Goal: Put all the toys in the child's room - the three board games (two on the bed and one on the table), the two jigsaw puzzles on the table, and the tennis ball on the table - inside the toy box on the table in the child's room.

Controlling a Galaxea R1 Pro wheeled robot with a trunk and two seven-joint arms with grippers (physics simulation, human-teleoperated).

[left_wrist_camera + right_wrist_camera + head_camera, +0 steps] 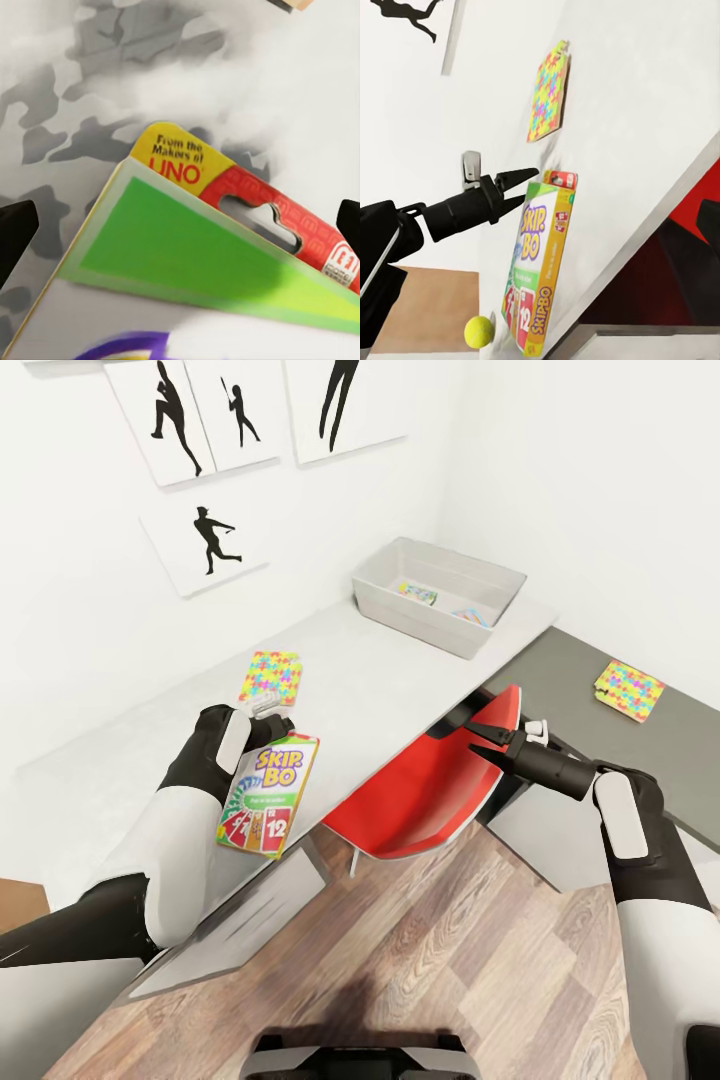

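**SKIP-BO box met at the desk edge**

While the left gripper (272, 722) was held over the table (400, 680), its jaws were seen spread apart in the left wrist view, with the hang-tab end of the SKIP-BO box (268, 793) lying between and just ahead of them. Whether the fingertips touched the box could not be told. In the right wrist view, one dark finger (514, 180) was shown reaching to the box's top corner, and the box (536, 270) appeared to lie flat on the desk top. A tennis ball (478, 331) was seen near the box's lower end, on the near side of the jaws.

Just beyond the left jaws, a jigsaw puzzle (271, 676) lay flat on the table. Farther beyond it, at the desk's far end by the wall, the toy box (440, 596) was placed, with two colourful flat items already inside. A second jigsaw puzzle (628, 690) rested on the dark grey cabinet top (600, 730), well apart from both grippers.

The right gripper (470, 737) was held above a red chair (430, 790), its fingers spread apart with nothing between them. The chair was tucked against the desk edge, between the right jaws and the table. Baseball-player prints (205, 540) were hung on the wall behind.
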